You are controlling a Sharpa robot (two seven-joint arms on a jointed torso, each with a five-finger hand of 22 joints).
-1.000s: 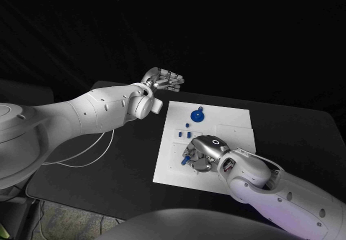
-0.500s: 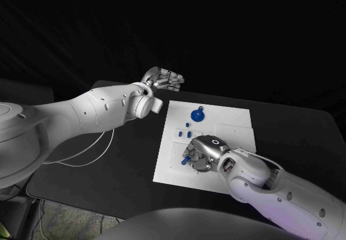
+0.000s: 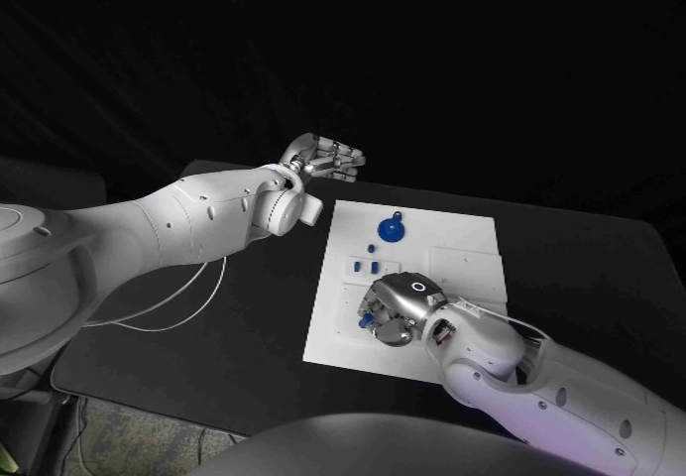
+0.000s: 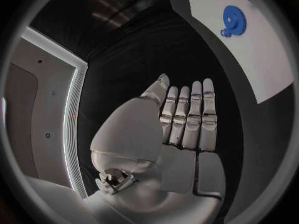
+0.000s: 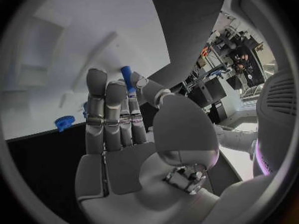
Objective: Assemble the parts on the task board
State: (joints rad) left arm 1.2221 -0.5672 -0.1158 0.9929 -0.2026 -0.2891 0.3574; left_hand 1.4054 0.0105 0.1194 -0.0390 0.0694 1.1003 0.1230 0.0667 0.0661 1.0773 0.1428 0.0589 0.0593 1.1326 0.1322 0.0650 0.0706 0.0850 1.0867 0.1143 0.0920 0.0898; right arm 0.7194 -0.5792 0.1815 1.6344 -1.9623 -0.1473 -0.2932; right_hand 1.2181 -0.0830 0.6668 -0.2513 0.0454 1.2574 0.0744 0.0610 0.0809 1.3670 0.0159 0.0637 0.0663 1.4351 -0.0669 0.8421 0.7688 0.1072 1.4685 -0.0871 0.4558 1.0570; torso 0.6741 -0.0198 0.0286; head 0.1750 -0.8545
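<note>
Over the task board (image 3: pixel 429 260), the right hand (image 3: pixel 398 309) is pinching a blue peg (image 5: pixel 126 77), clearest from its wrist; beyond the board's far-left corner, the left hand (image 3: pixel 326 157) is hovering, fingers straight, grasping nothing, near the blue gear (image 3: pixel 394 230).

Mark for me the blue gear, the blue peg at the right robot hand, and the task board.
blue gear (image 3: pixel 394 230), head view, on its toothed disc.
blue peg (image 5: pixel 126 77), right wrist view, on its shaft above the fingertips.
task board (image 3: pixel 465 238), head view, on a bare far corner area.

Robot lab: matte black table (image 3: pixel 214 347) against dark backdrop, equipment racks and monitors (image 5: pixel 215 79) behind.
</note>
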